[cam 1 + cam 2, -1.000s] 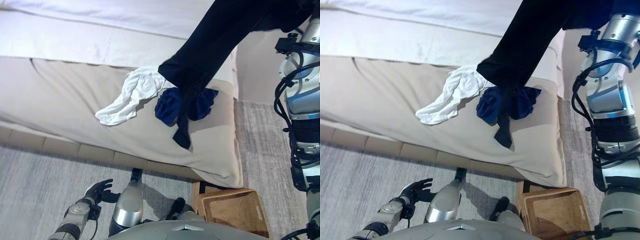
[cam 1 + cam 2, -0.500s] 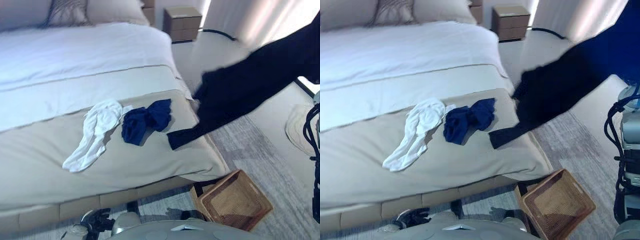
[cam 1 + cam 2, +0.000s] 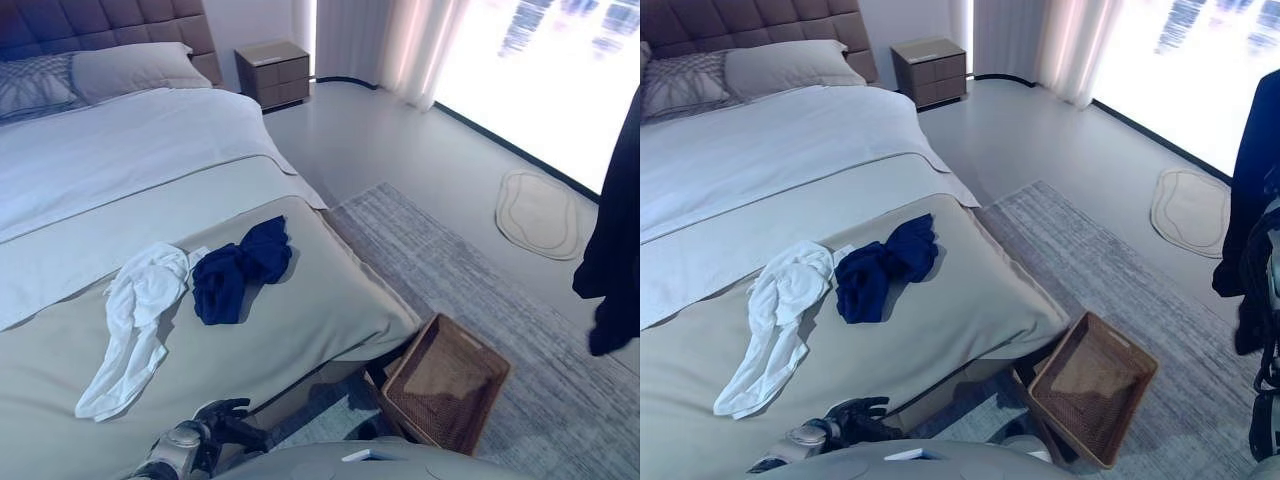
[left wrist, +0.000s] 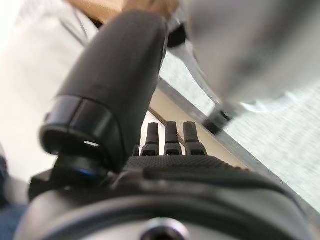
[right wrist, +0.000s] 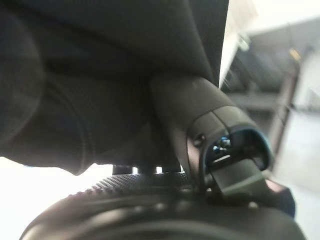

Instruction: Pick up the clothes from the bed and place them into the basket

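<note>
A black garment (image 3: 612,250) hangs at the far right, off the bed and above the floor. In the right wrist view my right hand (image 5: 165,200) is shut on it, its thumb (image 5: 200,120) pressed into the black cloth (image 5: 100,75). A white garment (image 3: 135,320) and a dark blue garment (image 3: 240,270) lie side by side on the beige bed cover (image 3: 300,320). A brown wicker basket (image 3: 445,385) stands on the floor by the bed's corner. My left hand (image 3: 215,418) hangs low by the bed's edge, open and empty, its fingers (image 4: 167,137) straight.
A grey rug (image 3: 470,270) lies under the basket and bed end. A nightstand (image 3: 272,72) stands at the back by the headboard. A small oval mat (image 3: 538,212) lies before the bright window. Pillows (image 3: 130,68) rest at the bed's head.
The view has swung round. The black garment has come off the bed and moved right, and hangs at the right edge. The white and blue garments have not moved.
</note>
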### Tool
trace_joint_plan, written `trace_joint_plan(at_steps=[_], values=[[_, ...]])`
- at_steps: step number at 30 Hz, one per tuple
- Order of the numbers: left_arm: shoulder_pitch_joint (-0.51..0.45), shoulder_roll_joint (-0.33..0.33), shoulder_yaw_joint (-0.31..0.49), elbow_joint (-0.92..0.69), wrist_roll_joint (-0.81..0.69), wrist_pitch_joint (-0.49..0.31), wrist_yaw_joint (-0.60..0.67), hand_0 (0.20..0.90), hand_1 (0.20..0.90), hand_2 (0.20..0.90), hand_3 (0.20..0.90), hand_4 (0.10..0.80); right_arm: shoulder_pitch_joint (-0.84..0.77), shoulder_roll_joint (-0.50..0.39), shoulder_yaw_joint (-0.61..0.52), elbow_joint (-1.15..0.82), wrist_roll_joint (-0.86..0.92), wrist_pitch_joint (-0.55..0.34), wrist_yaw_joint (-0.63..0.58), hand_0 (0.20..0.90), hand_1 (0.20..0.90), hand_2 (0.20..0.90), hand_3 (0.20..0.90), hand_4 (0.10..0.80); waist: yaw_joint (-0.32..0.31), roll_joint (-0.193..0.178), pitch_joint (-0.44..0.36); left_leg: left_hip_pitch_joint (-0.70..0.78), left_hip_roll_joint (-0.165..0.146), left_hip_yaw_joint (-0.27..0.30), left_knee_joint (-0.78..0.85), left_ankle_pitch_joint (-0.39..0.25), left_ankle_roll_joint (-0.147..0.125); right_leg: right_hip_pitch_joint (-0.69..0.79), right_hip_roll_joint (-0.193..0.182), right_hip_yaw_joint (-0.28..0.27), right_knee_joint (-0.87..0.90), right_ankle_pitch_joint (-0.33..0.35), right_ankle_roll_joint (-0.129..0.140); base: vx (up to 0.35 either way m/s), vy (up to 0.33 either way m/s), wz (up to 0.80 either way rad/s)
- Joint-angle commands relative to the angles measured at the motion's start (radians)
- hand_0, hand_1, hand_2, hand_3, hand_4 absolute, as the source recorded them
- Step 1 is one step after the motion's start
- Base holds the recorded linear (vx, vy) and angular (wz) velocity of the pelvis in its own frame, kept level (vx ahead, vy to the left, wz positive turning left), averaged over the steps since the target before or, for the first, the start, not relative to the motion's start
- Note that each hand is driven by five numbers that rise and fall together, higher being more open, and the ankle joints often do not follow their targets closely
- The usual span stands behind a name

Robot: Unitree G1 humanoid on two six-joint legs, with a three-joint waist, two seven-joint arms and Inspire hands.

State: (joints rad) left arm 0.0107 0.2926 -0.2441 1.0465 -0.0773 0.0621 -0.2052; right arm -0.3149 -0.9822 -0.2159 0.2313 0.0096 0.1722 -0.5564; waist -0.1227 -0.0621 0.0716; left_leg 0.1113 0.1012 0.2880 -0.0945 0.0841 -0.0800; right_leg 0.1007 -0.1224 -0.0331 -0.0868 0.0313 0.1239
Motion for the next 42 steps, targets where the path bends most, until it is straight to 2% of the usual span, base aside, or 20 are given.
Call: trace_joint_plan(at_steps=[1, 6, 12, 18, 26, 30, 32, 42], values=[[-0.027, 0.045, -0.030, 0.057, 0.043, -0.042, -0.012, 0.900, 0.900, 0.900, 0.900, 0.800, -0.089, -0.062, 0.000, -0.016, -0.065, -0.035, 0.075, 0.300, 0.300, 0.300, 0.200, 0.100, 0.042, -0.002, -0.026, 0.073, -0.069, 0.005, 0.009, -0.172, 0.089, -0.012, 0.052, -0.114, 0.042, -0.025, -0.028, 0.049, -0.098, -0.18], [-0.019, 0.059, -0.009, 0.079, 0.076, -0.058, -0.016, 0.900, 0.900, 0.900, 0.900, 0.800, -0.017, 0.003, 0.014, 0.029, -0.118, 0.034, 0.162, 0.300, 0.300, 0.300, 0.200, 0.100, 0.020, 0.010, -0.014, 0.075, -0.062, 0.029, 0.008, -0.170, 0.086, -0.026, 0.055, -0.096, 0.037, -0.016, -0.026, 0.037, -0.131, -0.14], [-0.025, 0.074, 0.002, 0.045, 0.065, -0.074, -0.017, 0.900, 0.900, 0.900, 0.900, 0.800, 0.039, 0.072, 0.048, 0.076, -0.169, 0.103, 0.205, 0.300, 0.300, 0.300, 0.200, 0.100, -0.002, 0.042, 0.024, 0.058, -0.055, 0.039, 0.014, -0.166, 0.085, -0.057, 0.056, -0.087, 0.051, -0.021, -0.029, -0.033, -0.121, -0.13], [-0.040, 0.059, 0.007, -0.028, 0.039, -0.090, -0.015, 0.900, 0.900, 0.900, 0.900, 0.800, 0.079, 0.133, 0.083, 0.095, -0.232, 0.152, 0.275, 0.300, 0.300, 0.300, 0.200, 0.100, -0.022, 0.081, 0.070, 0.024, -0.053, 0.036, 0.016, -0.154, 0.078, -0.101, 0.057, -0.078, 0.069, -0.026, -0.039, -0.082, -0.055, -0.06], [-0.068, 0.038, -0.015, -0.079, 0.030, -0.104, -0.020, 0.900, 0.900, 0.900, 0.900, 0.800, 0.055, 0.156, 0.183, 0.195, -0.313, 0.151, 0.325, 0.300, 0.300, 0.300, 0.200, 0.100, -0.025, 0.121, 0.118, -0.006, -0.053, 0.024, 0.019, -0.134, 0.059, -0.127, 0.053, -0.085, 0.075, -0.027, -0.051, -0.063, -0.021, -0.03], [-0.085, 0.033, -0.032, -0.098, 0.017, -0.100, -0.024, 0.900, 0.900, 0.900, 0.900, 0.800, 0.016, 0.159, 0.235, 0.266, -0.342, 0.188, 0.321, 0.300, 0.300, 0.300, 0.200, 0.100, -0.018, 0.147, 0.139, -0.023, -0.056, 0.011, 0.020, -0.124, 0.047, -0.141, 0.049, -0.094, 0.081, -0.032, -0.056, -0.056, 0.004, 0.00], [-0.100, 0.034, -0.042, -0.103, 0.007, -0.097, -0.027, 0.900, 0.900, 0.900, 0.900, 0.800, -0.015, 0.154, 0.271, 0.329, -0.358, 0.208, 0.325, 0.900, 0.900, 0.900, 0.900, 0.800, -0.012, 0.157, 0.148, -0.033, -0.057, 0.004, 0.021, -0.119, 0.042, -0.149, 0.046, -0.101, 0.083, -0.033, -0.057, -0.061, 0.011, 0.01], [-0.126, 0.053, -0.065, -0.127, -0.035, -0.098, -0.032, 0.900, 0.900, 0.900, 0.900, 0.800, -0.120, 0.122, 0.355, 0.434, -0.310, 0.234, 0.326, 0.900, 0.900, 0.900, 0.900, 0.800, 0.006, 0.195, 0.197, -0.078, -0.068, -0.032, 0.029, -0.104, 0.031, -0.189, 0.040, -0.111, 0.095, -0.036, -0.069, -0.052, 0.000, 0.05]])
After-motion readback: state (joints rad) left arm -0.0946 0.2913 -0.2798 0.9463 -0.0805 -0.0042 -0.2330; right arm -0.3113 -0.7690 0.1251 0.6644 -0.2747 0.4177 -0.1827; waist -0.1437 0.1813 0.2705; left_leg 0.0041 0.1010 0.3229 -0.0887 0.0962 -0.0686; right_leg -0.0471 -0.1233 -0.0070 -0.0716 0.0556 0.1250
